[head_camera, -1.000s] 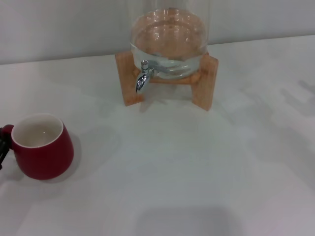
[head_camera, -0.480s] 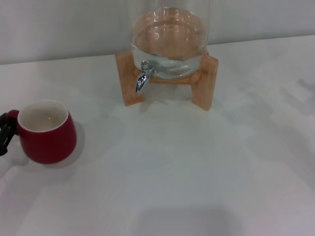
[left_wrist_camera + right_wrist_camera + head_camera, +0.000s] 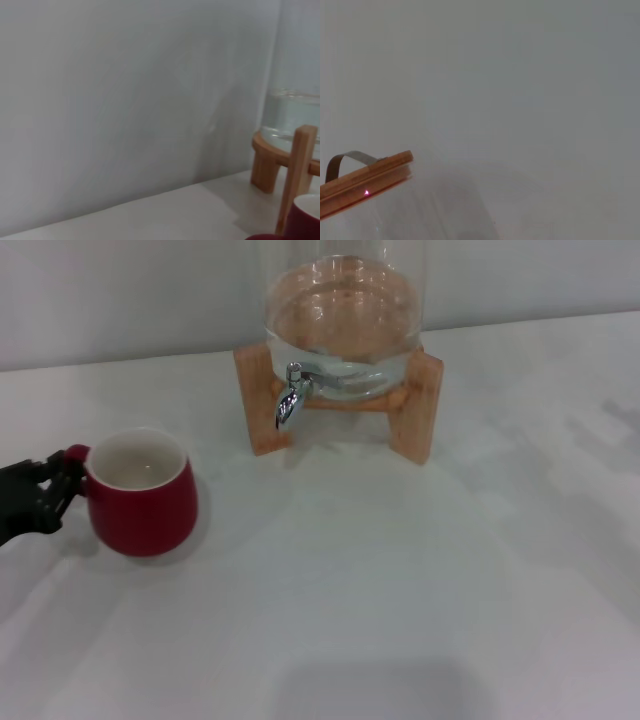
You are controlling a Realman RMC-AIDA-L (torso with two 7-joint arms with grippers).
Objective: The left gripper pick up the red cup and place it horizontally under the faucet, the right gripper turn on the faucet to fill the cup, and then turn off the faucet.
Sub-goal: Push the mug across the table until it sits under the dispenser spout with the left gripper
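White tabletop [image 3: 400, 590] runs back to a pale wall, with the glass jar [image 3: 345, 325] on its wooden stand [image 3: 415, 405] at the far middle. Since the earlier frames the red cup [image 3: 140, 495] has travelled rightward and farther from the robot, toward the faucet [image 3: 290, 395] (still well short of it). It stands upright, mouth up, handle pointing left. The left gripper [image 3: 55, 490] is clenched on that handle.

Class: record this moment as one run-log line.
left gripper: shut on red cup handle | cup: upright, left of faucet | right gripper: unseen
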